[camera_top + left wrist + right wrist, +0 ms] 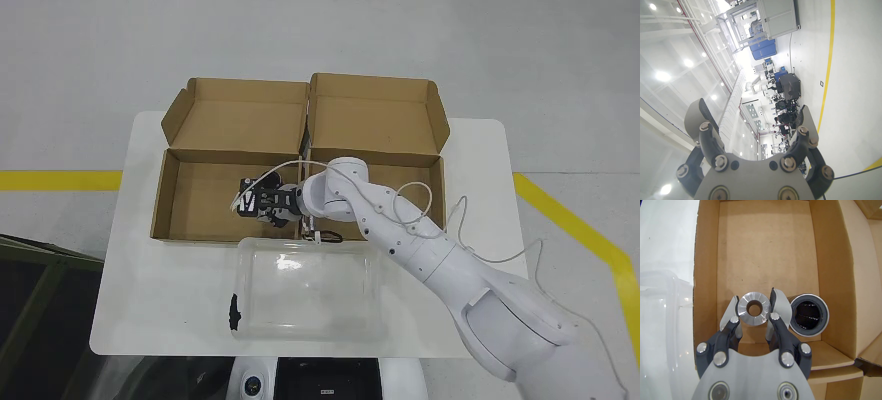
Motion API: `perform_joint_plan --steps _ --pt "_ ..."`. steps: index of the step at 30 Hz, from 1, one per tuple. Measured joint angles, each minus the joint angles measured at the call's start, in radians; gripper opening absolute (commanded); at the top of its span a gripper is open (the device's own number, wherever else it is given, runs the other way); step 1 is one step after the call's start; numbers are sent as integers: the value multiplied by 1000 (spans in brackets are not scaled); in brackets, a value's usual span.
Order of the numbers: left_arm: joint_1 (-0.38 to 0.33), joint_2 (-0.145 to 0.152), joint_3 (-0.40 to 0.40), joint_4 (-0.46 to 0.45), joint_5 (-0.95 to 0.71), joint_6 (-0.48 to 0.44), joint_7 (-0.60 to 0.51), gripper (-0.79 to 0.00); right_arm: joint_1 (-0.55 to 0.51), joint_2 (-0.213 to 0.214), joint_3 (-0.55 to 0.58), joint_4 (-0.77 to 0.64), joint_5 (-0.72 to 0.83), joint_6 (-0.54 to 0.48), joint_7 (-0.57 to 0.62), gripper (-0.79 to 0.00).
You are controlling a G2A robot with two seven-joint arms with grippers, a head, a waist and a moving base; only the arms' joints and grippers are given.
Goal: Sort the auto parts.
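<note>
Metal bushing (754, 311) is clamped between the fingers of the right gripper (754, 297), down inside an open cardboard box (764, 253), just beside a linear bearing (809, 316) near the box wall. I can't tell whether it touches the box floor. To my eye this is the set-down: lower it flat, part the fingers only slightly so the nearer one doesn't knock the bearing, then lift straight out. The left gripper (753, 105) is spread wide and empty, pointing off into the room.
</note>
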Motion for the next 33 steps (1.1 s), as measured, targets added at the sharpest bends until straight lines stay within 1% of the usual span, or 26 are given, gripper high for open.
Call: perform_joint_plan --steps 2,7,16,25,28,33 --pt "0 0 0 0 0 0 0 0 0 -4 -2 6 -4 -1 3 -770" --pt "0 0 0 0 0 0 0 0 -1 -13 -6 17 -17 -4 12 -613" --pt "0 0 0 0 0 0 0 0 -5 -23 -2 28 -38 -9 22 -566" --pt "0 0 0 0 0 0 0 0 -10 -26 11 19 -59 -16 36 -468" --pt "0 0 0 0 0 0 0 0 -14 -25 18 11 -65 -19 38 -477" --pt "0 0 0 0 0 0 0 0 -20 -19 36 -30 -83 -30 23 -462"
